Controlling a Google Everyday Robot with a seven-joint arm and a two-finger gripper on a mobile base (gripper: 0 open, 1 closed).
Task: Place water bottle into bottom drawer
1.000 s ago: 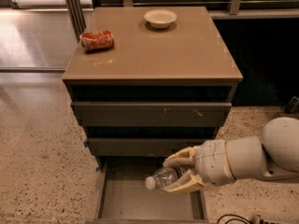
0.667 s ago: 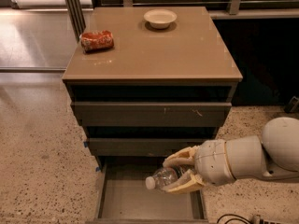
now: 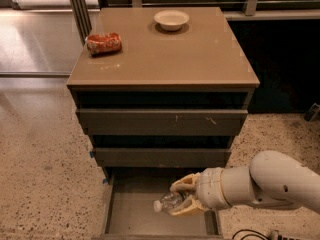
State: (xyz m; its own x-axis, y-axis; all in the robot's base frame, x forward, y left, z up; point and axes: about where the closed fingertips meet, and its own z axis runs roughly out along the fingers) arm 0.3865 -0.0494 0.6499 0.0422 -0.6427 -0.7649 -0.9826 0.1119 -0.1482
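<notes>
Compared with the view a moment earlier, the end effector [image 3: 177,199] and the water bottle [image 3: 168,203] sit lower, deeper within the open bottom drawer [image 3: 132,216]; the desk [image 3: 170,64] and the things on it are unchanged.

The two tan, padded fingers [image 3: 183,183] are closed on the bottle, one above and one below its body. The bottle lies nearly horizontal, white cap [image 3: 157,206] pointing left and tipped slightly down. Its body is clear, crinkled plastic with faint glints. It is over the right half of the drawer; whether it touches the floor cannot be told.

The drawer is pulled out toward the camera: a wide, shallow grey-brown tray with thin side walls and a flat, plain floor. Above it the middle drawer [image 3: 160,157] and upper drawer [image 3: 160,122] are shut, flat-fronted and handleless, the upper one bearing a few pale scuffs.

The desk top is a smooth tan slab with a soft sheen. A crushed red can [image 3: 104,43] lies on its side by the left edge, about midway between front and back; a small, round white bowl [image 3: 171,19] stands near the rear edge, well apart from the can.

The arm [image 3: 272,181] enters from the right, its shell rounded, matt and off-white. The floor [image 3: 45,179] is speckled terrazzo.
</notes>
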